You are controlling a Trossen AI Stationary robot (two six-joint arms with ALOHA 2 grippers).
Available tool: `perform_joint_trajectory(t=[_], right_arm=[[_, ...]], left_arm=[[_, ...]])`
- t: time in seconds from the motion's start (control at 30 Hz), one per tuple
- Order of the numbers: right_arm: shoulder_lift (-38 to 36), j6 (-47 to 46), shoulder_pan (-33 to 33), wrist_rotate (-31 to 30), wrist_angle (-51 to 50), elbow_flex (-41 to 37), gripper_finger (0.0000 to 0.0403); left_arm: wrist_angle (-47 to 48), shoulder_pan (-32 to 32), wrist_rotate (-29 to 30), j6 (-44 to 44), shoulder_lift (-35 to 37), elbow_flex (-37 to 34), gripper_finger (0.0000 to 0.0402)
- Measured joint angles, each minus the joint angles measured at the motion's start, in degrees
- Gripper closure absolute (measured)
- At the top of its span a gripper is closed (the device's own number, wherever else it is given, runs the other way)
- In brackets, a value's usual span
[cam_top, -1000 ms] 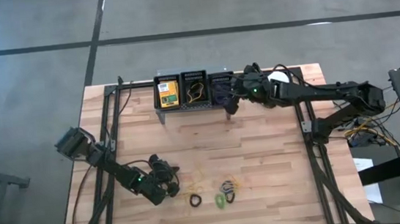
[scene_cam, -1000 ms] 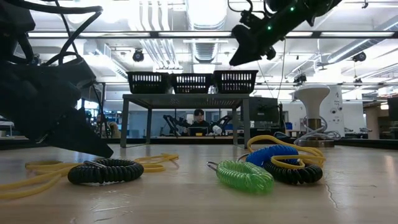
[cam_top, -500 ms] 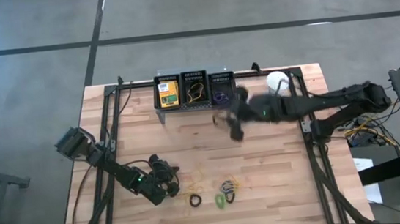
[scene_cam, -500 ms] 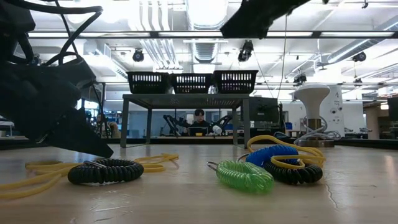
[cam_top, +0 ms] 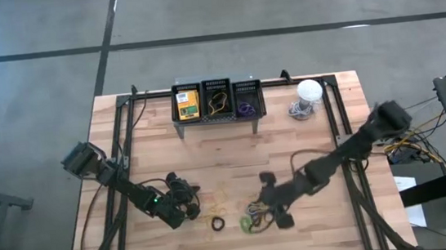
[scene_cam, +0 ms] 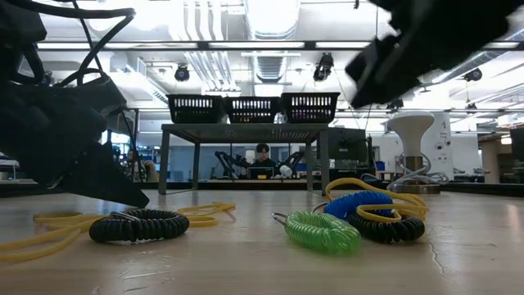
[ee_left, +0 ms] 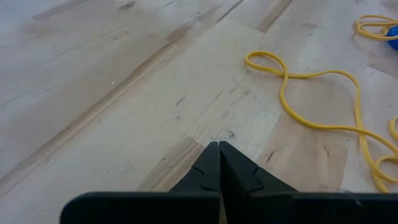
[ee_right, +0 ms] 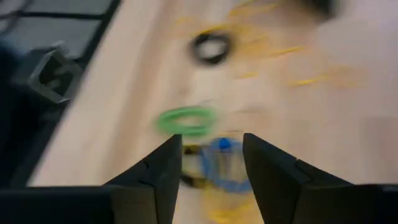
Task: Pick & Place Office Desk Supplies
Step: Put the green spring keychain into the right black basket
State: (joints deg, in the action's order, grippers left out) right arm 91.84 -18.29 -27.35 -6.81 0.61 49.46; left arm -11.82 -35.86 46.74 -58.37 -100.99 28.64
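Coiled cords lie near the table's near edge: a black one [cam_top: 218, 222] [scene_cam: 139, 225], a green one [cam_top: 246, 224] [scene_cam: 323, 231], and a pile of blue [scene_cam: 360, 203], yellow and black coils [cam_top: 256, 212]. Thin yellow rubber bands [cam_top: 218, 199] [ee_left: 311, 106] lie flat beside them. My right gripper [cam_top: 265, 207] [ee_right: 211, 140] hangs open, slanting down just above the pile, with the blue coil [ee_right: 224, 163] and green coil [ee_right: 185, 120] in front of its fingers. My left gripper [cam_top: 186, 206] [ee_left: 219, 148] is shut and low over bare wood, left of the bands.
Three black baskets [cam_top: 219, 101] stand on a grey shelf at the far edge, holding a yellow crayon box [cam_top: 187, 104], yellow bands and purple bands. A white bulb-like object [cam_top: 308, 92] stands at the far right. Black frame rails [cam_top: 346, 170] run along both table sides.
My right gripper has swung from the baskets at the far edge toward the near edge and down, turning as it went, and now hangs over the coil pile. The left arm and the coils have stayed where they were.
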Motion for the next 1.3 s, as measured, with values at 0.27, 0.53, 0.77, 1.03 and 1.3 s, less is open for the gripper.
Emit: perform_joint_trajectory(t=[0.27, 0.53, 0.77, 1.03, 1.3], right_arm=[[16.23, 2.9, -2.44, 8.39, 4.45, 8.19, 0.0212], [24.83, 15.71, -1.06, 6.65, -8.59, 21.29, 0.0211], [29.64, 23.93, -1.08, 7.29, -17.27, 28.37, 0.0217], [29.42, 26.0, -0.93, 7.24, -18.92, 28.33, 0.0317], [20.66, 32.02, -0.57, 4.19, -20.89, 27.5, 0.0381]], left_arm=[[-0.08, 0.0, 0.0, -0.09, 0.0, 0.0, 0.0401], [-0.15, 0.0, 0.0, -0.09, 0.0, 0.0, 0.0401], [-0.07, -0.04, 0.02, -0.07, -0.02, 0.02, 0.0401], [-0.09, -0.04, -0.01, -0.04, -0.02, 0.02, 0.0401], [-0.12, -0.07, -0.02, 0.08, -0.02, 0.04, 0.0401]])
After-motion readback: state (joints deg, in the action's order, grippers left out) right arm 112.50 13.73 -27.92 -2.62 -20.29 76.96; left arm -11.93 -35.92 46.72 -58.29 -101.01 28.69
